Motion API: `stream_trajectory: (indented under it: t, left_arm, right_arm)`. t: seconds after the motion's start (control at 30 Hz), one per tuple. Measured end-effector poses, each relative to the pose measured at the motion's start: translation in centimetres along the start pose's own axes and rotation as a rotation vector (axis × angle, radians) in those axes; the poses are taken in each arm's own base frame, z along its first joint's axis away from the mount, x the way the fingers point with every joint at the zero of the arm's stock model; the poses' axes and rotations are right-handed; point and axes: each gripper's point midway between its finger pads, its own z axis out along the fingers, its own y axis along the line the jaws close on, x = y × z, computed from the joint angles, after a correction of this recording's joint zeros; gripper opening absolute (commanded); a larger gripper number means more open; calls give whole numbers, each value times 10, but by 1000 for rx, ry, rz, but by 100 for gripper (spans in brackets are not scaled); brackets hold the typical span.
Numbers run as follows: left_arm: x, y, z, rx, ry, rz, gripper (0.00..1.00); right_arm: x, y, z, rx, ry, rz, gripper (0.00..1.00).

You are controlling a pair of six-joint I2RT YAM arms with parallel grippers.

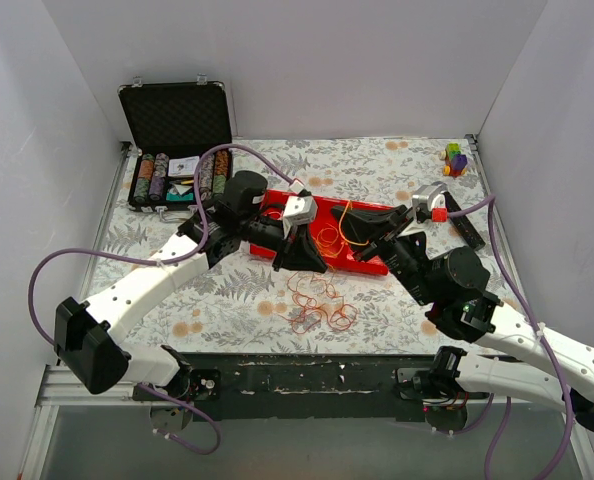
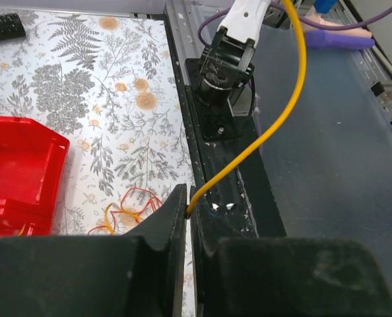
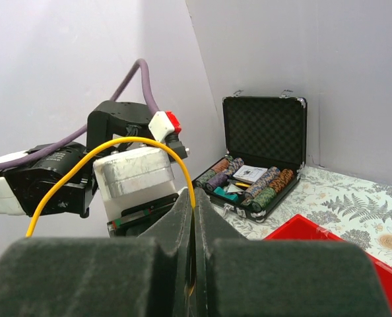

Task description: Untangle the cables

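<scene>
**Both claws clamped on one yellow cable**

The left gripper is pressed together on the yellow cable, and the right gripper pinches the same strand. It arcs between them above the red tray at the middle of the table. The other cables, orange and red, lie in loose curls between the tray and the table's near edge. An open case of poker chips sits at the far left corner; its card is too small to read.

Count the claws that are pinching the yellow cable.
2. The left claw grips the yellow cable lower down; the right claw grips it higher up.
</scene>
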Motion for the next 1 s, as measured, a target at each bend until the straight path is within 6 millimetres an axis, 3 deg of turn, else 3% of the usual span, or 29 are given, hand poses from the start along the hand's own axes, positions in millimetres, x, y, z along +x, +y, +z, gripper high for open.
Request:
stream_trajectory:
  t: [0.1,0.23,0.3,0.53,0.73,0.87,1.0]
  left_arm:
    - [-6,0,0,-9,-2,14,0]
    - [-23,5,-3,-45,-8,38,0]
    - [-40,8,-6,-70,-18,68,0]
    - [-131,13,-29,-182,-72,246,0]
    - [-209,-21,-57,-230,-182,456,0]
    - [-228,-40,-69,-237,-222,505,0]
    - [-236,-46,-73,-242,-243,517,0]
  right_arm:
    - [0,-1,0,4,-1,0,3]
    - [1,-5,0,29,3,1,50]
    - [5,-10,-1,51,15,-4,62]
    - [33,-28,-18,99,59,-1,72]
    - [130,-56,-45,162,303,-52,74]
    - [191,-72,-62,205,467,-84,74]
    - [230,-80,-69,222,571,-102,74]
